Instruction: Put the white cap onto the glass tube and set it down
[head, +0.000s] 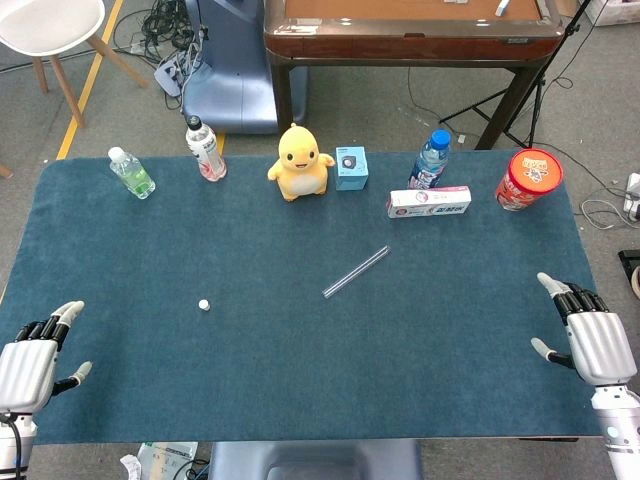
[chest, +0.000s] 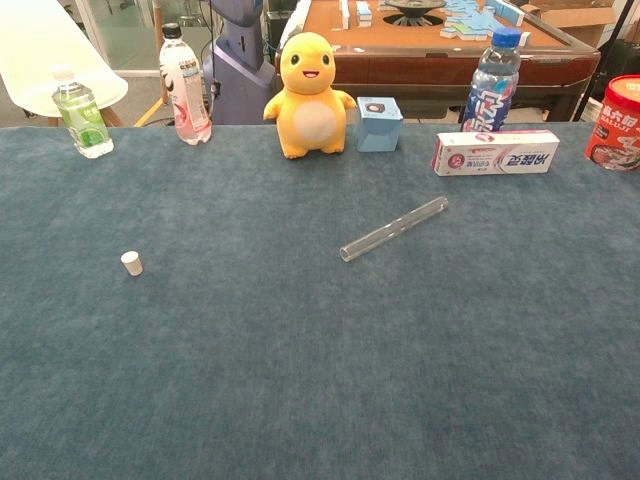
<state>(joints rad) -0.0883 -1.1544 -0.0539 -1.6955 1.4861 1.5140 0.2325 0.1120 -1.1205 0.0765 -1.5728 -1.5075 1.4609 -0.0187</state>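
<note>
Tube and cap lying apart on the blue cloth

The glass tube (chest: 394, 228) lies slanted mid-table; the white cap (chest: 131, 263) stands well left, seemingly upright. A yellow toy (chest: 309, 95) sits behind.

On my screen, only the head view shows the robot's body. The left hand (head: 35, 362) has a silver-grey metallic shell on the back, black segments along the fingers and pale grey fingertips. The right hand (head: 590, 338) looks the same: silver back, dark finger segments, light tips. Below it I see a grey-white wrist.
</note>
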